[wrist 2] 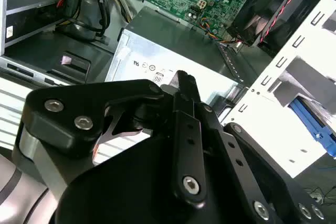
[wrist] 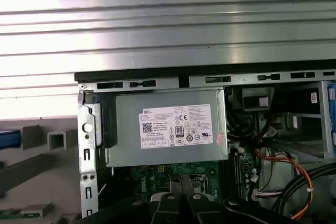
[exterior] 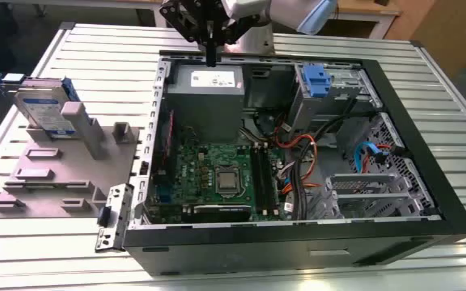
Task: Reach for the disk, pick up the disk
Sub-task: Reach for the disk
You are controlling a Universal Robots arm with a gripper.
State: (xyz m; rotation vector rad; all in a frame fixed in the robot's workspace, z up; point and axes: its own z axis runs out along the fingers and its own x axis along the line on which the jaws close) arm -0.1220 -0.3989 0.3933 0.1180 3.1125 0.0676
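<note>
Open computer case [exterior: 427, 151] lying on its side on a slatted metal table [exterior: 95, 48], interior facing up. The gripper [exterior: 211, 59] hangs at the far edge of the case, above the far end of the grey power supply [exterior: 209, 91]. Its jaws are pressed together into a single black tip and pinch nothing. In the second wrist view the gripper [wrist 2: 185, 82] points toward the labelled face of the power supply [wrist 2: 173, 56], and in the first wrist view the power supply [wrist: 168, 129] sits just inside the case's far wall, with the table's slats beyond it. The disk [exterior: 43, 112] stands upright on edge in a grey holder [exterior: 55, 176] that lies on the table outside the case, at the exterior view's left. Its white-and-blue label is turned toward the exterior camera, and a blue rail runs along its edge. The disk is well apart from the gripper, with the left wall of the case between them. Inside the case, a blue caddy [exterior: 315, 82] sits in the drive bay at the far right, the green motherboard [exterior: 216, 176] lies nearer than the power supply, and orange and red cables [exterior: 298, 142] run between the motherboard and the bays on the right.
</note>
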